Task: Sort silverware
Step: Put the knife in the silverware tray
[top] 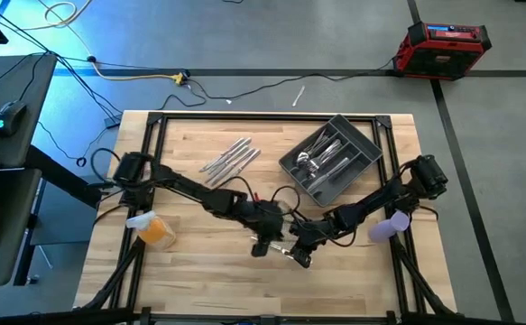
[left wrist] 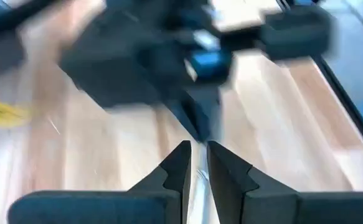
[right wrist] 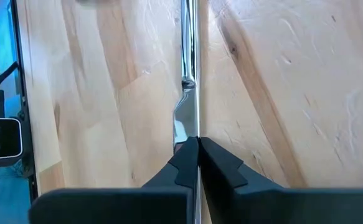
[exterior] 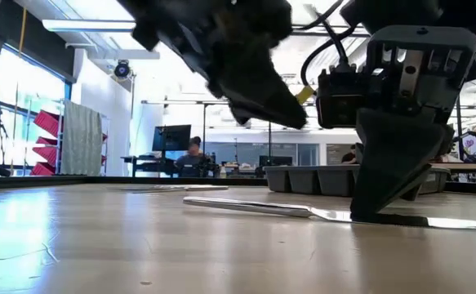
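A silver knife (exterior: 254, 206) lies flat on the wooden table near its near edge, also seen in the right wrist view (right wrist: 189, 62). My right gripper (right wrist: 198, 144) is down on it, shut on its blade (exterior: 368, 214). My left gripper (left wrist: 198, 152) hovers just above and left of it (exterior: 254, 82), fingers a narrow gap apart, holding nothing. More silverware (top: 231, 161) lies loose on the table farther back. The dark grey tray (top: 330, 158) holds several sorted pieces. My right gripper pinches the knife's blade (right wrist: 187, 124) between its two fingers, a short way from where blade meets handle. The fingers come from above, pointing down, with their tips at the table. The knife lies flat on the wood, its handle (exterior: 238, 204) stretching away from the fingers.
An orange object (top: 154, 227) sits by the left arm and a purple one (top: 389, 226) by the right arm. The tray shows far back in the low view (exterior: 335, 178). Black frame rails (top: 244, 117) border the table. People sit in the room beyond.
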